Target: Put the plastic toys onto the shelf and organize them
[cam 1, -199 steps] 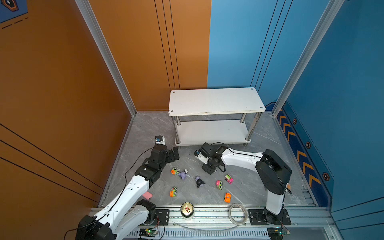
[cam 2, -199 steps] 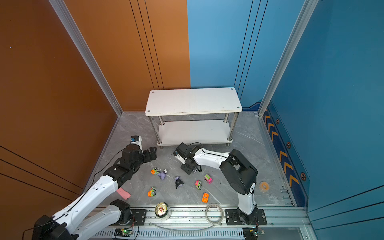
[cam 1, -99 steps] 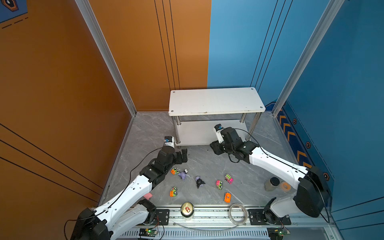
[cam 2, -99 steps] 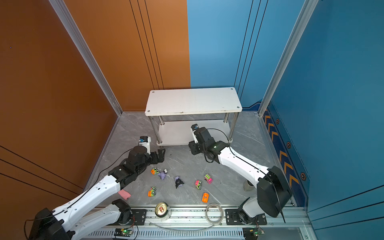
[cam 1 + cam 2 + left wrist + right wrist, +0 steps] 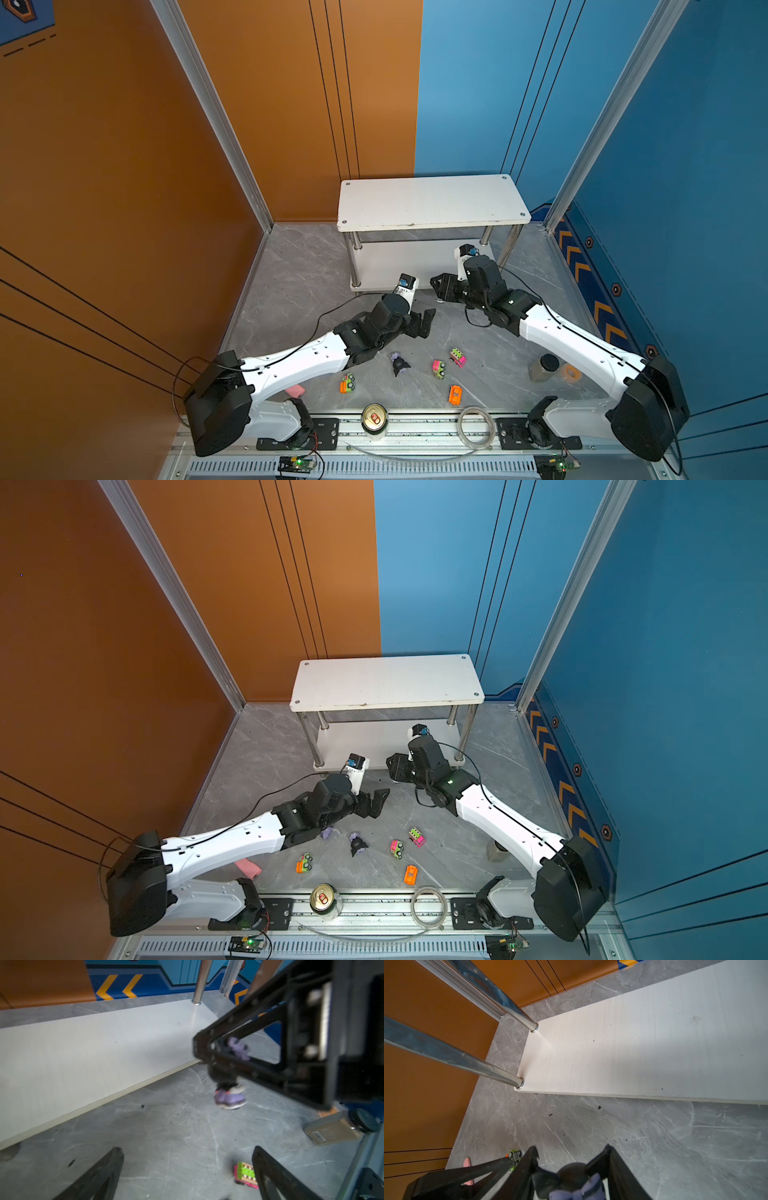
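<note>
Pinching a figurine [image 5: 572,1178], my right pincer [image 5: 438,289] is raised in front of the shelf [image 5: 432,203], near my open left one, so a handover comes next

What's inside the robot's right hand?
A small black figurine with purple feet, pinched in the right hand. Its black head and purple feet show; the fingers cover its sides, and its face cannot be made out.
</note>
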`<state>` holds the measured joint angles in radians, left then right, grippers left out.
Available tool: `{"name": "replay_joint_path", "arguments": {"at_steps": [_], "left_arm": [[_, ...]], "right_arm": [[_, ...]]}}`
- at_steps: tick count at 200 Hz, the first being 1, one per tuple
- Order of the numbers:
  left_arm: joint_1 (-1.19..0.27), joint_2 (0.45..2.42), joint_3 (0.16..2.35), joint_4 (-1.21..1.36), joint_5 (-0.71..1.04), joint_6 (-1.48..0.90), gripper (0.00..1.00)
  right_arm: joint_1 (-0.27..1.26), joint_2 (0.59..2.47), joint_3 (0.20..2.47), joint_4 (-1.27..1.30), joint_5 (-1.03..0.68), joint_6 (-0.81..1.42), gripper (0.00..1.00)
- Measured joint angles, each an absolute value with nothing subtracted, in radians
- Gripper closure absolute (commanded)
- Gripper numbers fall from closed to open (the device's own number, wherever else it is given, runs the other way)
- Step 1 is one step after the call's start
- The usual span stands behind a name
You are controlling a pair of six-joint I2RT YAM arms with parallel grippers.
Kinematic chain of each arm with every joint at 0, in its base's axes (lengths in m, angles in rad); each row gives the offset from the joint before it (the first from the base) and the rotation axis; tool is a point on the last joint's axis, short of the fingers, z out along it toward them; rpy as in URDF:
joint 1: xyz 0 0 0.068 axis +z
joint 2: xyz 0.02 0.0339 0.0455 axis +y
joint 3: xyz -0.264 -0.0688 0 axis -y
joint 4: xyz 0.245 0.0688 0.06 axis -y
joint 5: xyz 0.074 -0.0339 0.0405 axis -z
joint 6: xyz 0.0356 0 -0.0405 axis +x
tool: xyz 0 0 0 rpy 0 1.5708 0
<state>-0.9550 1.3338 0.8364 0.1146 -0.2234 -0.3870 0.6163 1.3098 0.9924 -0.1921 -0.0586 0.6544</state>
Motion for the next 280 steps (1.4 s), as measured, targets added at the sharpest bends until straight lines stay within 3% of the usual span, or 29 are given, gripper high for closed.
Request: {"name": "replay_joint_path", "arguments": {"at_steps": [20,64,90,141,183,239,280], "left_arm": [[-0.97,1.374,0.882,0.141,-0.178,-0.374,0.0],[-0.973,1.449,0.96,0.174,-0.101,-0.358,0.11],[-0.974,1.471,0.972,0.173,-0.073,-0.355,0.12],[-0.951,1.505,1.046,0.144,-0.028,-0.34,0.58],[-0.929,1.505,1.088,0.102,0.007,-0.312,0.81],[-0.927,1.503,1.111,0.063,0.064,-0.195,0.88],[-0.928,1.471,1.084,0.063,0.104,-0.057,0.9]], "right_arm": [[0.617,1.289,0.992,-0.189,-0.062,0.673,0.93],[0.617,1.269,0.987,-0.178,-0.078,0.693,0.94],[0.615,1.258,0.985,-0.174,-0.099,0.704,0.94],[0.589,1.229,0.984,-0.169,-0.159,0.738,0.94],[0.567,1.169,0.984,-0.183,-0.192,0.747,0.93],[0.519,1.109,0.984,-0.263,-0.271,0.765,0.92],[0.514,1.073,1.007,-0.353,-0.308,0.76,0.82]]}}
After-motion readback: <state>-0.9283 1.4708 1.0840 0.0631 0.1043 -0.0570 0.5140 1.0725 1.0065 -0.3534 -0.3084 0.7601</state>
